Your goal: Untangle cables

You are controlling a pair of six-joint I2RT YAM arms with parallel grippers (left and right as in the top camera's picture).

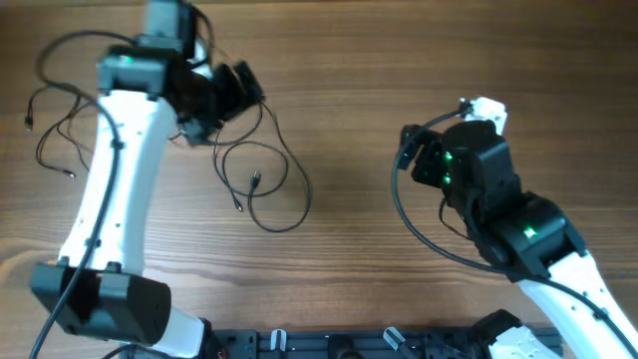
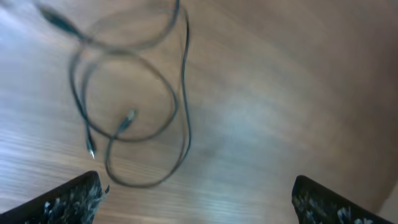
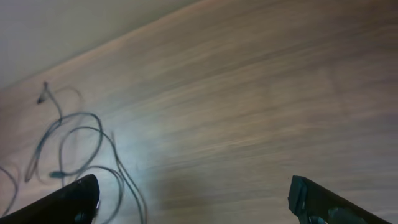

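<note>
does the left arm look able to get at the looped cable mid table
Probably yes: the left gripper is open, the looped cable lies loose on the table right ahead of it, and nothing stands between them.

From the centre toward 12 o'clock I see bare table (image 1: 349, 110), room enough to pass. Looped cables (image 1: 255, 181) lie near 9 o'clock. The left arm (image 1: 120, 189) stands between them and more cables (image 1: 68, 172) farther at 9 o'clock. The right arm (image 1: 498, 199) fills 3 to 4 o'clock.
</note>
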